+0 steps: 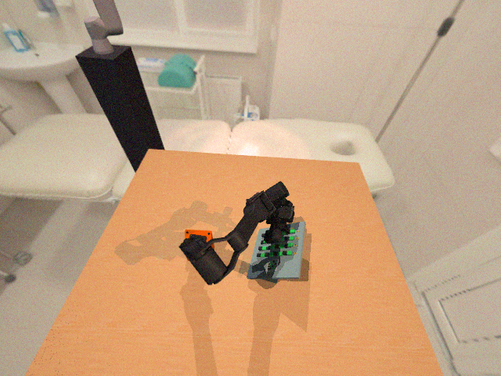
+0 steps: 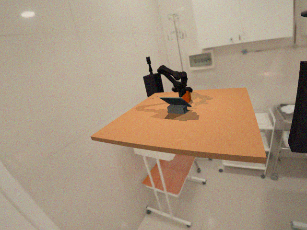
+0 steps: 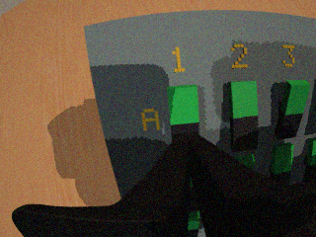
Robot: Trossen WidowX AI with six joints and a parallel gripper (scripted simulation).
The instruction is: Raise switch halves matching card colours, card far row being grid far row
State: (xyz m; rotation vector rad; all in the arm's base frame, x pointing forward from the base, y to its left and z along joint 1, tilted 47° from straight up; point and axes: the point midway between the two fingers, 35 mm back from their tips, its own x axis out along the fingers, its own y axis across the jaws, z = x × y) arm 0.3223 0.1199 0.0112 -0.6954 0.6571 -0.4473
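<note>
The grey-blue switch panel [image 1: 292,270] [image 2: 173,100] [image 3: 128,41] is tilted on a block. My gripper [image 1: 275,239] [image 3: 186,141] is shut and empty, its tips over or at the dark near half of switch A1 [image 3: 184,106]; contact cannot be told. The green far half of A1 shows in full. Switch A2 [image 3: 244,101] and switch A3 [image 3: 297,99] show green far halves and dark near halves. The gripper and its shadow cover much of the lower rows in the wrist view. The small card [image 1: 272,264] lies on the panel in shadow, its squares too small to read.
The wooden table [image 1: 344,323] [image 2: 218,133] carries the panel and the arm. The orange arm base [image 1: 198,233] [image 2: 187,97] stands beside the panel. A black pedestal [image 1: 117,101] [image 2: 153,84] stands beyond the table edge. The arm's shadows fall across the panel and table.
</note>
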